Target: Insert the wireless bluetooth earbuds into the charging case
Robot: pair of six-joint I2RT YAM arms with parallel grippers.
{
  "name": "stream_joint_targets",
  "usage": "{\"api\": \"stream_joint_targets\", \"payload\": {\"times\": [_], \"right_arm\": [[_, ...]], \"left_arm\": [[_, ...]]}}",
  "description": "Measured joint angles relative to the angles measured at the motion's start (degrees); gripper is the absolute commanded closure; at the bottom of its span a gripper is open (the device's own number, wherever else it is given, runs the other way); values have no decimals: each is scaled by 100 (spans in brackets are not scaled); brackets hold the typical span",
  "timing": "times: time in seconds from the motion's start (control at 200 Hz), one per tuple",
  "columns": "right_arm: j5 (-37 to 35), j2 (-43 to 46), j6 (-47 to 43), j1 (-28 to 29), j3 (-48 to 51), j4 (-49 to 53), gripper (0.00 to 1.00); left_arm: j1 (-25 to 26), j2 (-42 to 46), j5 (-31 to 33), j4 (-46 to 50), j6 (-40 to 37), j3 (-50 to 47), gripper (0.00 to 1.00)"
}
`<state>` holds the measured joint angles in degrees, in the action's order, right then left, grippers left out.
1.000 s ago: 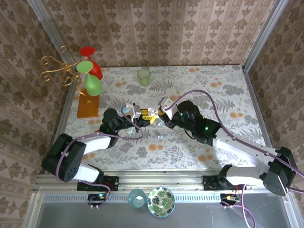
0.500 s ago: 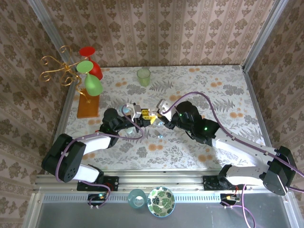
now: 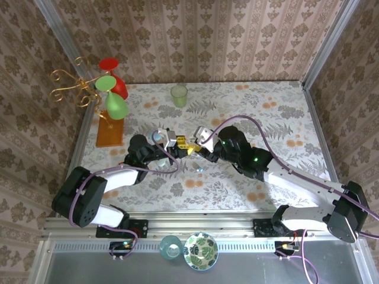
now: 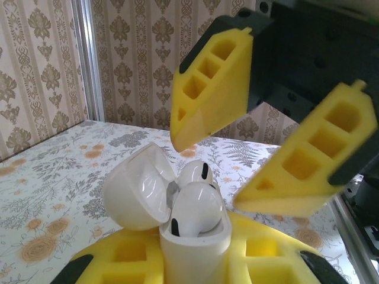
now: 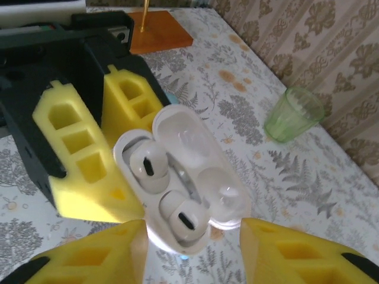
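Left claw (image 4: 195, 263) is clamped narrow on the lower body of the white charging case (image 4: 195, 242), holding it upright above the desk (image 3: 266, 106) w/ the lid swung open. Right claw (image 5: 192, 248) stands apart w/ nothing between its fingers, poised just above the case mouth.

Progress: both earbuds (image 5: 147, 165) sit in the case's two sockets, stems down and rounded heads up, so the insert step looks done or v. nearly done. Probably what's left is to check the seating and maybe shut the lid.

Hard to tell:
- Whether each bud is pushed fully home. The nearer one in the left wrist view rides a bit proud, but that could be the angle.
- The case's bottom half is buried between the left claw's fingers.
- From the top view the case is mostly covered by the two claws.
- A pale speck (image 3: 198, 168) lies on the desk near them, too small to ID.
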<state>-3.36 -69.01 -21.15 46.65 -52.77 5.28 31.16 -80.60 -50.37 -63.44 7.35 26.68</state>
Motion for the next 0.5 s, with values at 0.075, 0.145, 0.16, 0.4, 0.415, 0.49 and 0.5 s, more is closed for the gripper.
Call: {"api": "stream_joint_targets", "payload": {"times": [0.075, 0.145, 0.16, 0.4, 0.415, 0.49, 0.5], "right_arm": [[33, 103, 22, -9, 2, 85, 43], [111, 275, 70, -81, 20, 103, 39], [146, 317, 70, -101, 31, 96, 38], [612, 713, 1552, -765, 111, -168, 33], [621, 706, 1665, -798, 109, -181, 33], [750, 619, 2236, -925, -2, 2, 32], [800, 584, 2326, -951, -76, 79, 32]], "left_arm": [[-7, 0, 0, -15, 0, 20, 100], [-7, 0, -2, -24, 0, 24, 100], [-7, 0, 0, -26, 0, 26, 100], [-11, -2, -111, -55, -92, 31, 100], [-11, -2, -118, -63, -98, 31, 100], [-11, -2, -157, -96, -133, 33, 100], [-11, -2, -160, -105, -136, 33, 100]]}}
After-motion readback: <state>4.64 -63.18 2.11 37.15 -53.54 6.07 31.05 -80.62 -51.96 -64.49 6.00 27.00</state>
